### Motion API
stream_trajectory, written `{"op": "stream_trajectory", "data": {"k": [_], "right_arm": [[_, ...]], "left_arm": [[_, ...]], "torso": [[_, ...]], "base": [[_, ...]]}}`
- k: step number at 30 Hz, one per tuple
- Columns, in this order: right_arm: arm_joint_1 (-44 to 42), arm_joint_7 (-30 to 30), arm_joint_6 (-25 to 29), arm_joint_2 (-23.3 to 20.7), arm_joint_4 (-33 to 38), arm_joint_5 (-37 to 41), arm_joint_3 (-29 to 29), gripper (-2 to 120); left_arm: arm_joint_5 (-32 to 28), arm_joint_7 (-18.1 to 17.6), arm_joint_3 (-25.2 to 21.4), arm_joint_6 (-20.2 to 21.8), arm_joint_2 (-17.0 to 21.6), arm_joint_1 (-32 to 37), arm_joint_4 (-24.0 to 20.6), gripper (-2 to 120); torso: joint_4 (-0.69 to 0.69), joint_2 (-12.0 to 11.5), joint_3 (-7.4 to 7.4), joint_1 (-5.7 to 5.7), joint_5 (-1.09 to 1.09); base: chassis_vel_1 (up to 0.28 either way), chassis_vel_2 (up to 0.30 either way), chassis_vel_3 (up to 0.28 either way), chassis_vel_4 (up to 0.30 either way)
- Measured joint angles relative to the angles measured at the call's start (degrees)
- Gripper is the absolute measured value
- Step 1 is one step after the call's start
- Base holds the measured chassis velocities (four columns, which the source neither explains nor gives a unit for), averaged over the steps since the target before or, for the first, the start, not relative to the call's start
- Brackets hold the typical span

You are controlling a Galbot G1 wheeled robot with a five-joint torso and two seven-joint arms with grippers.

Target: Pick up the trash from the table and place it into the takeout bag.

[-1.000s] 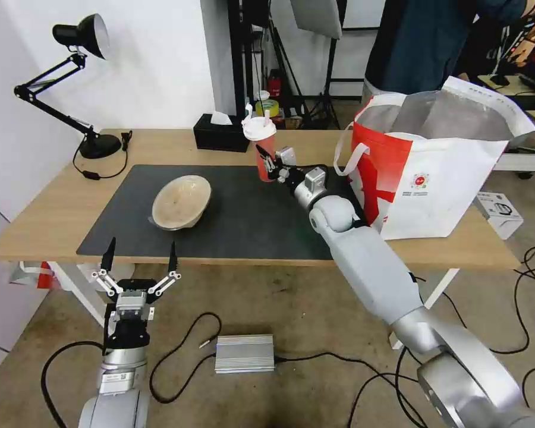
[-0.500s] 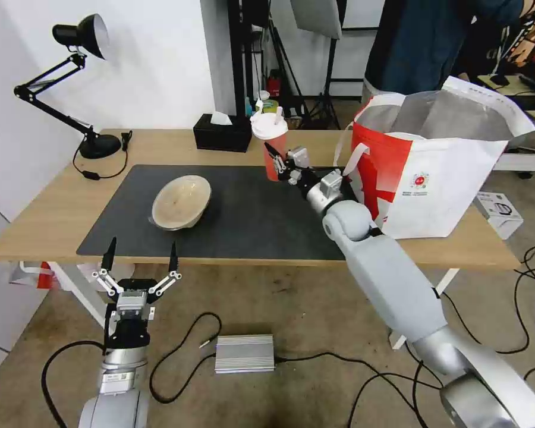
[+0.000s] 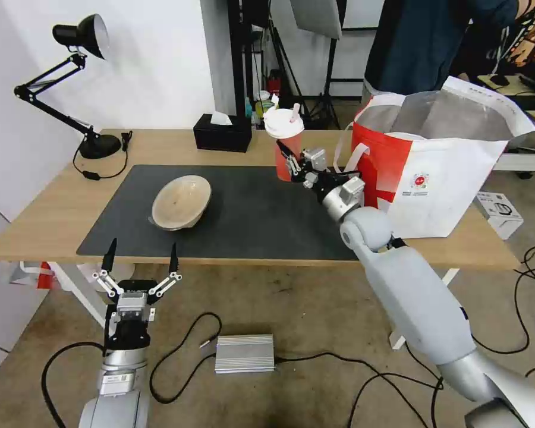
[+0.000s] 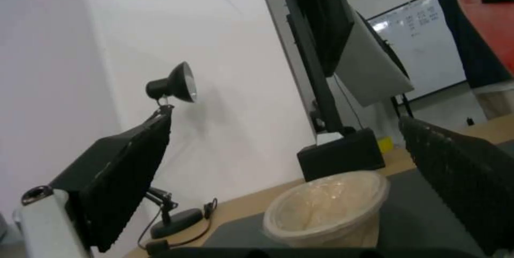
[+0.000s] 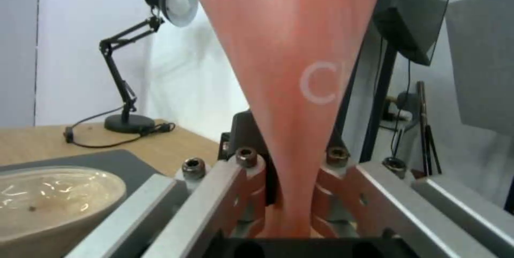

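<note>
My right gripper (image 3: 291,165) is shut on the tall red drink cup (image 3: 283,151), holding it upright above the table's dark mat (image 3: 244,220), just left of the takeout bag (image 3: 440,172). In the right wrist view the cup (image 5: 289,73) sits squeezed between the gripper's jaws. The shallow beige plastic bowl (image 3: 181,202) lies tilted on the mat's left half; it also shows in the left wrist view (image 4: 327,210) and the right wrist view (image 5: 48,198). My left gripper (image 3: 139,261) is held open in front of the table's front edge, its black fingers (image 4: 123,173) spread wide.
A black desk lamp (image 3: 80,35) stands at the table's far left and a black tissue box (image 3: 222,134) at the back edge. A small white box (image 3: 499,213) lies right of the bag. Cables and a silver power brick (image 3: 245,353) cover the floor.
My right arm has carried the red cup to the right and slightly upward, toward the takeout bag. The left arm and the beige bowl have stayed where they were.
</note>
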Motion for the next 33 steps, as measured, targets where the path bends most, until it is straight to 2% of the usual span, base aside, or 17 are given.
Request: {"op": "stream_trajectory", "data": {"k": [15,33], "right_arm": [[-3.5,-0.2,-0.4,-2.0,6.2,1.6,3.3,6],[-2.5,0.3,-0.9,-2.2,8.9,2.3,4.7,6]], "left_arm": [[0.0,0.0,0.2,0.0,0.0,-0.1,-0.1,100],[0.0,0.1,0.3,0.0,0.0,-0.1,0.0,100]], "torso": [[0.0,0.0,0.0,0.0,0.0],[0.0,0.0,0.0,0.01,-0.01]], "base": [[0.0,0.0,0.0,0.0],[0.0,0.0,0.0,0.0]]}}
